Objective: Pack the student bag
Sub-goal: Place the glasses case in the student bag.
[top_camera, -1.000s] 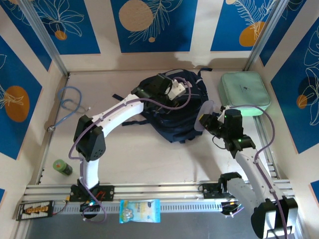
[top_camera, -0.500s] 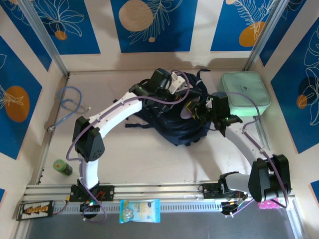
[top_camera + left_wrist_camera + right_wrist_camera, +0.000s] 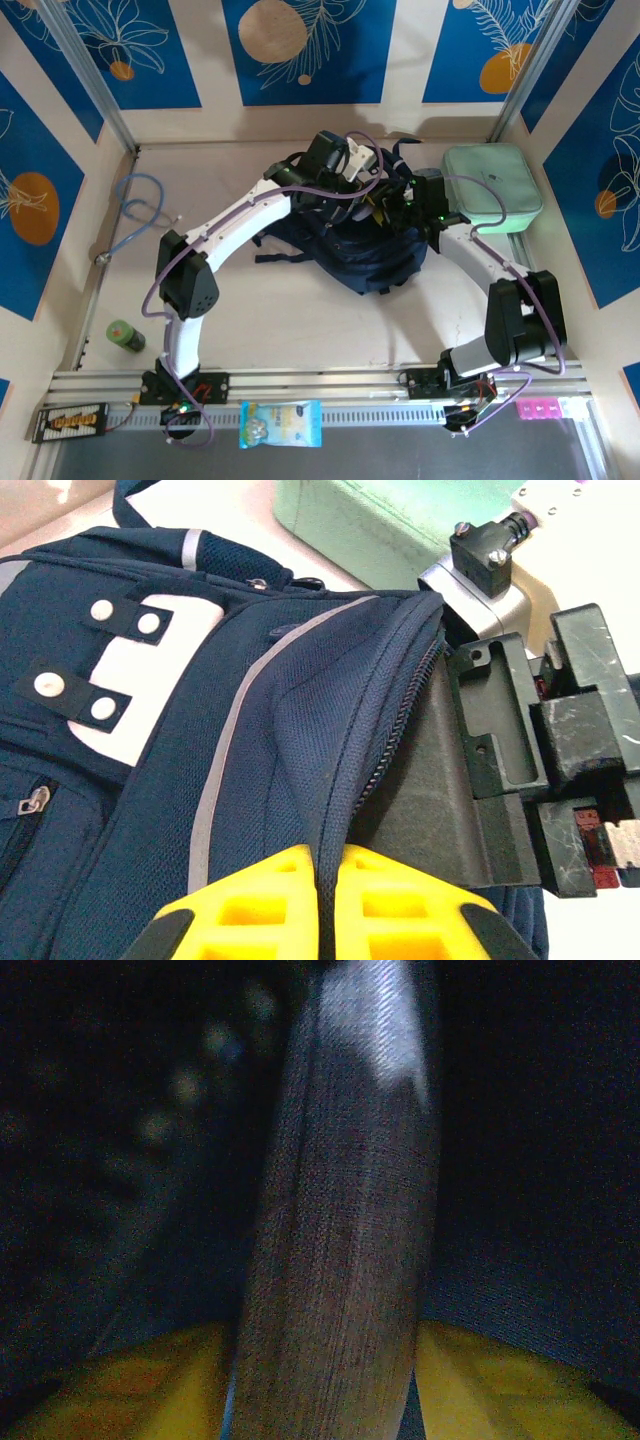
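Observation:
The student bag point(image 3: 370, 255) lies at the middle back of the table, dark navy with a grey stripe. My left gripper point(image 3: 328, 865) is shut on the zip edge of the student bag point(image 3: 150, 780) and holds the mouth open. My right gripper point(image 3: 398, 212) reaches into that mouth from the right. Inside it is dark. A flat grey thing point(image 3: 340, 1210) stands on edge between the yellow fingers of my right gripper point(image 3: 325, 1360). Slim gaps show on both sides of it, so the jaws look open around it.
A mint green zip case point(image 3: 492, 187) sits right behind the bag on the right. A blue cable point(image 3: 140, 205) lies at the left wall and a green can point(image 3: 125, 335) at the front left. A snack packet point(image 3: 280, 422) rests on the front rail.
My right arm swung left from beside the bag into its mouth, taking a pale flat thing with it. My left gripper kept its hold on the zip edge and shifted slightly right.

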Controlling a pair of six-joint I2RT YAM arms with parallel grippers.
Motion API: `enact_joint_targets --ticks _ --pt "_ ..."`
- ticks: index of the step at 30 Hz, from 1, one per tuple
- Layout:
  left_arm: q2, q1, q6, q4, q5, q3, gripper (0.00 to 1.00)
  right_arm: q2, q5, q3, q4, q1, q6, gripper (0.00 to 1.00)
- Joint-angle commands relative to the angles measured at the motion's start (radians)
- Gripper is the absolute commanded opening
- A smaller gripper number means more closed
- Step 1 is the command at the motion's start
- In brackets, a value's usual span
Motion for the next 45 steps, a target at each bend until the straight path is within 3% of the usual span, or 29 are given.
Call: enact_joint_targets --ticks 1,7,13,18,23,32,38,45 --pt "-0.017 0.011 -0.025 0.075 0.049 0.048 0.09 -0.066 0.02 -0.025 -0.03 -0.014 0.001 0.52" --pt "-0.018 0.018 -0.03 0.078 0.052 0.047 0.09 -0.103 0.028 -0.029 -0.071 -0.018 -0.045 0.6" --pt "-0.022 0.024 -0.033 0.074 0.057 0.044 0.09 -0.111 0.059 -0.028 -0.134 0.013 -0.063 0.49" --pt "-0.018 0.025 -0.036 0.071 0.073 0.044 0.09 -0.131 0.227 -0.002 -0.29 0.083 -0.126 0.48" --pt "-0.017 0.025 -0.034 0.075 0.084 0.044 0.09 -0.097 0.251 0.014 -0.354 0.094 -0.137 0.35" --pt "-0.018 0.025 -0.034 0.064 0.081 0.039 0.09 0.058 0.186 0.094 -0.192 0.096 -0.164 0.21" --pt "-0.018 0.026 -0.037 0.058 0.067 0.037 0.09 0.161 0.161 0.133 -0.098 0.097 -0.11 0.19" --pt "-0.009 0.028 -0.042 0.055 0.081 0.037 0.1 0.05 0.153 0.03 -0.015 0.079 -0.082 0.22"
